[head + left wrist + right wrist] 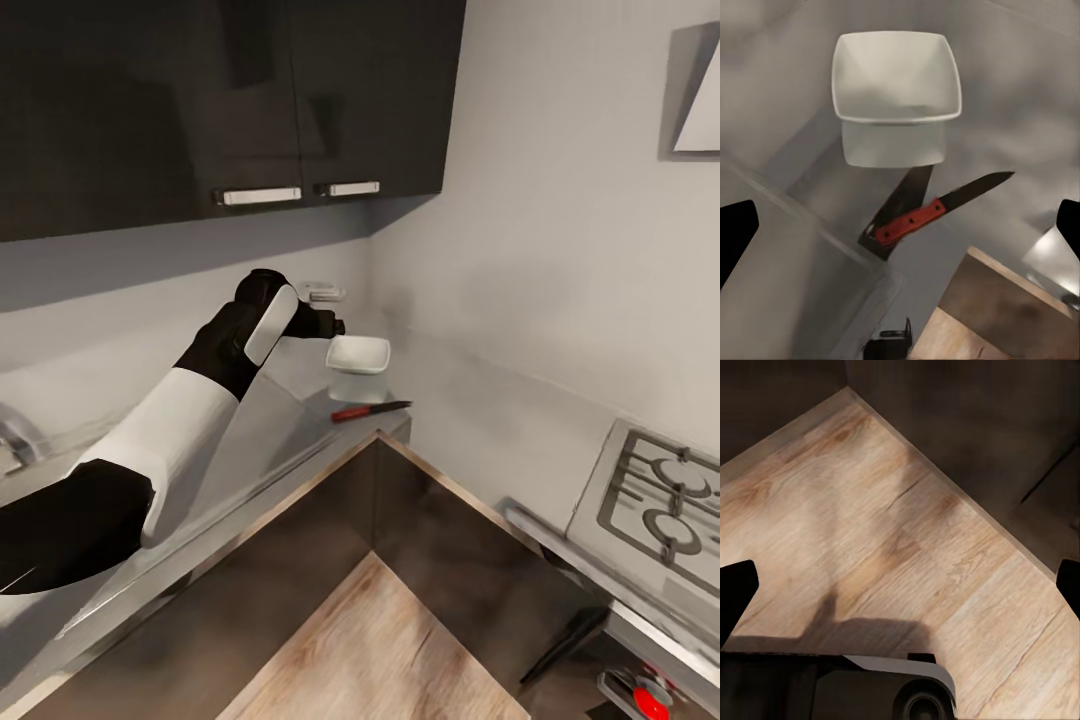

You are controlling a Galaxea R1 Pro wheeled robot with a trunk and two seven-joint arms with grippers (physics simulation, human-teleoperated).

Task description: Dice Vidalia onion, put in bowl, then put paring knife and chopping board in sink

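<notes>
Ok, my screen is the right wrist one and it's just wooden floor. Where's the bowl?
Observer: The bowl sits on the countertop, close to the wall corner, and it looks empty.
Operator: Is the knife up there too?
Observer: Yes. The paring knife, with a red handle, lies flat on the countertop beside the bowl, not touching it.
Operator: Is the other claw holding something?
Observer: No. The left claw hangs open near the bowl, with nothing in it.
</notes>
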